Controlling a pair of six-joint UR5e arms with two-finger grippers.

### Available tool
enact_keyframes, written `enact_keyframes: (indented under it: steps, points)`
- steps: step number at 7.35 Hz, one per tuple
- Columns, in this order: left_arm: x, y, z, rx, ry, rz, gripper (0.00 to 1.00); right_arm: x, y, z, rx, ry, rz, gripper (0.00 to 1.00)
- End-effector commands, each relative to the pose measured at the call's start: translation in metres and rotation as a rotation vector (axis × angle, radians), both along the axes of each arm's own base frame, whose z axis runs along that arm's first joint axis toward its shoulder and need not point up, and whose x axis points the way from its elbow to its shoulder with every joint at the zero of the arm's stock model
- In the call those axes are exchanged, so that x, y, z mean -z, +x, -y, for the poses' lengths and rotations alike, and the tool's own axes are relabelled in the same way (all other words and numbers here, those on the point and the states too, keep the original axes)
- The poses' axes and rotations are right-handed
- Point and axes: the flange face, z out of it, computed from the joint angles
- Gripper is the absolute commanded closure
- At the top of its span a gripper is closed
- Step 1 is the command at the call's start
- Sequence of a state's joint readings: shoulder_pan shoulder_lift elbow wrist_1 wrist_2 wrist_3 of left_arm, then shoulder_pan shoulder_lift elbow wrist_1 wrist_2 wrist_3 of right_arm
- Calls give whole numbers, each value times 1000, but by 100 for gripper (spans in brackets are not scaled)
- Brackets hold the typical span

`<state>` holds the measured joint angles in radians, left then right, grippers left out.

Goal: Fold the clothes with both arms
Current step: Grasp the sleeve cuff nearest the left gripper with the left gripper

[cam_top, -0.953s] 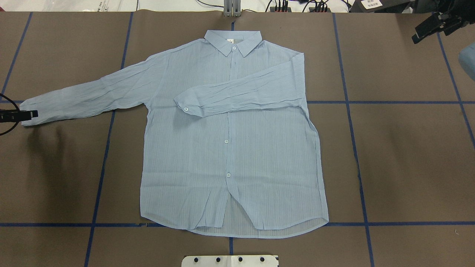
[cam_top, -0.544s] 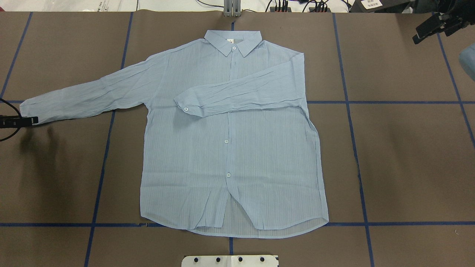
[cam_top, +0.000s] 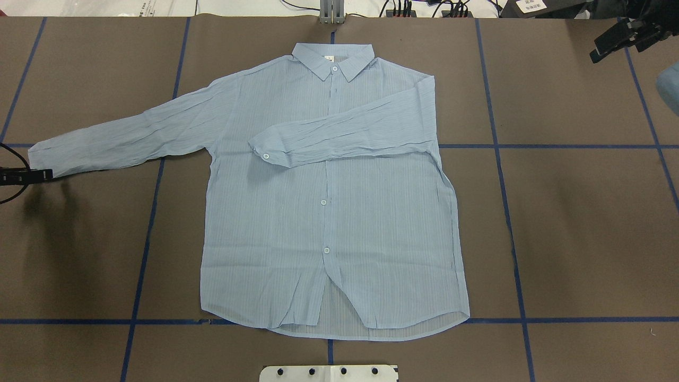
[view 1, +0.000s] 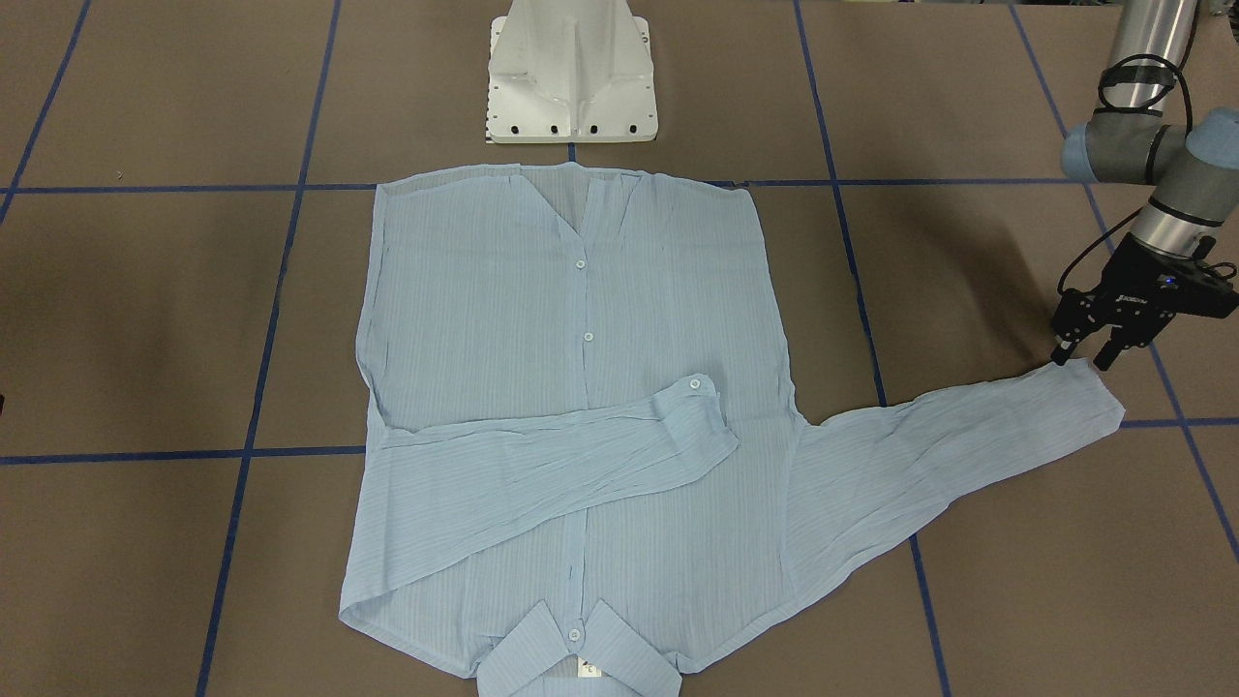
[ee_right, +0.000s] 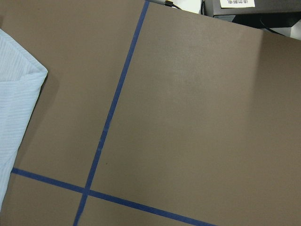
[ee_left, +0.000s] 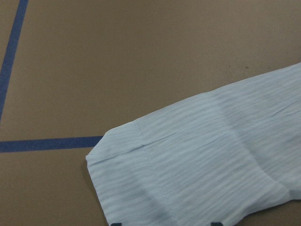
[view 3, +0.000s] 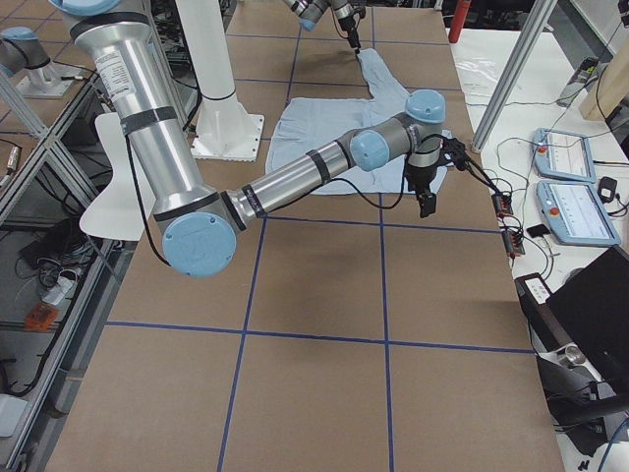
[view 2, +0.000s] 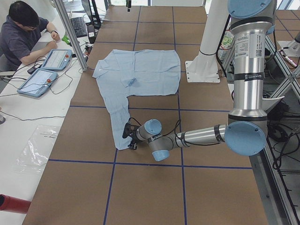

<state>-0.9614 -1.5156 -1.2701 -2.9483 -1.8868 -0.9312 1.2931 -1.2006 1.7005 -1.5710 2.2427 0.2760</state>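
The fold is about a third done, by my reading: the shirt (cam_top: 329, 212) lies flat and buttoned, front up, in the middle of the bench (cam_top: 583, 223), collar away from the robot. The sleeve on the robot's right (cam_top: 350, 135) is already laid across the chest. The other sleeve (cam_top: 132, 132) stretches out flat towards the robot's left and is not yet folded in, and the body has no fold in it at all. The left gripper (view 1: 1081, 361) stands at the edge of that sleeve's cuff (ee_left: 141, 179) with its fingers spread and the cuff's edge between them, not yet gripped, so bringing this sleeve in looks like the step in hand. The right gripper (cam_top: 604, 46) hangs well apart from the shirt, above bare bench at the far right; whether it is spread or closed I cannot tell. The bench is covered in matt brown sheet marked into squares by blue tape (cam_top: 143, 254), with the white base (view 1: 571, 77) at the robot's edge. Beyond the far edge an operator (view 2: 23, 33) sits at a white desk with two pendants (view 2: 47, 70).
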Motion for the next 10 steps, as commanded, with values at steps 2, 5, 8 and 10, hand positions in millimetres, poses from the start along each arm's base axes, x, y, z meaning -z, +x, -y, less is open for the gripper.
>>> enact_keyframes:
  steps: [2, 5, 8, 10]
  points:
    - [-3, 0, -1, -1, -5, 4, 40, -1, 0, 0, 0, -1, 0, 0]
    - [-4, -1, 0, 2, -8, 5, 68, 0, 0, 1, 0, -1, 0, 0]
    - [-5, -3, 1, 24, 2, 19, 100, -1, 0, 0, 0, -1, 0, 0]
    - [2, -3, 1, 18, 12, 6, 100, -1, 0, 0, 0, -1, 0, 0]
